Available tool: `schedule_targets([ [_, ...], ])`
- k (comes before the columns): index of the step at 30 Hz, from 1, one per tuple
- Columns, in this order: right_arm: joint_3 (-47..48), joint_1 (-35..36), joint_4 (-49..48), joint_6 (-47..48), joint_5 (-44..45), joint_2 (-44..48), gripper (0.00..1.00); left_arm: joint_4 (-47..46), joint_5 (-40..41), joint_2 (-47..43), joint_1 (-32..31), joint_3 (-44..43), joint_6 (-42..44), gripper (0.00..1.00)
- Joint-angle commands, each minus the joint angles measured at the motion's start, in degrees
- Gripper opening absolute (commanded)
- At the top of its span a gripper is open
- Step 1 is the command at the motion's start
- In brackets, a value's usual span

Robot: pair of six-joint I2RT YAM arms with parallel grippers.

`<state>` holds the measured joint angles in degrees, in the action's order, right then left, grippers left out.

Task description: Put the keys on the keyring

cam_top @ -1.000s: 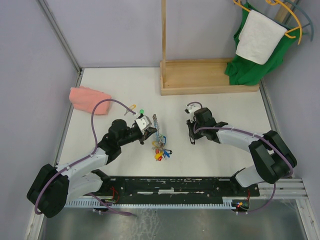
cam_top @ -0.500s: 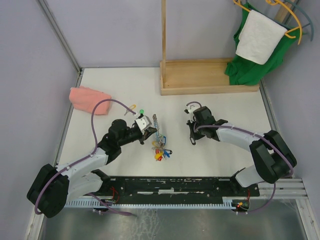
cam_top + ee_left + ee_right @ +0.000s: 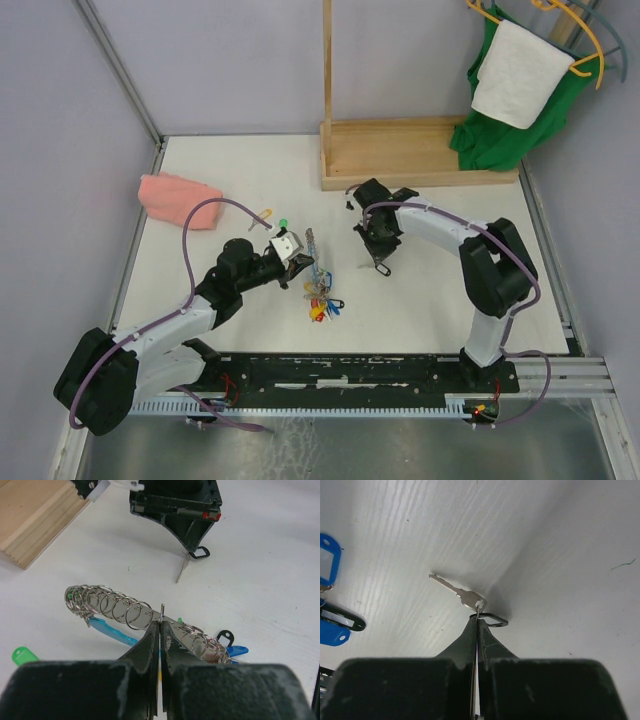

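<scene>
- Two arms are working over one white table [image 3: 240, 170], each carrying one gripper.
- One keyring [image 3: 112, 605] is lying at mid-table between them. It is a long wire loop bearing a row of small split rings, too many to count surely, with a cluster of coloured tags at its near end.
- The left gripper [image 3: 160, 626] is hovering above the keyring, shut and empty.
- One key [image 3: 454, 590] with one black tag [image 3: 491, 619] is sitting at the right gripper [image 3: 476, 624], just right of the keyring and apart from it.
- The right gripper's fingers are squeezing tight on the small ring that joins the key and the black tag.
- Two loose tags, one yellow tag [image 3: 264, 213] and one green tag [image 3: 284, 223], are lying on the table just beyond the left gripper.
- One pink cloth [image 3: 178, 197] is lying near the table's left edge.
- One wooden tray [image 3: 420, 160] is standing at the far edge, holding one upright post [image 3: 327, 80].
- One green garment [image 3: 510, 130] and one white towel [image 3: 520, 75] are hanging on hangers over the tray's right end.
</scene>
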<state>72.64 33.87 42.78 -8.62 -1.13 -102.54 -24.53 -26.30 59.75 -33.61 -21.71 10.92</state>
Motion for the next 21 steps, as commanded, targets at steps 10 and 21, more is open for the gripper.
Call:
schedule_targets([
  [10, 16.08, 1.8, 12.05, 3.09, 3.26, -12.79, 0.09, -2.27, -1.57, 0.02, -0.23, -2.07, -1.11, 0.03],
  [21, -6.33, 2.5, -12.77, -4.22, 5.43, 6.6, 0.36, -2.27, -1.59, 0.11, -0.23, -2.08, -1.21, 0.03],
])
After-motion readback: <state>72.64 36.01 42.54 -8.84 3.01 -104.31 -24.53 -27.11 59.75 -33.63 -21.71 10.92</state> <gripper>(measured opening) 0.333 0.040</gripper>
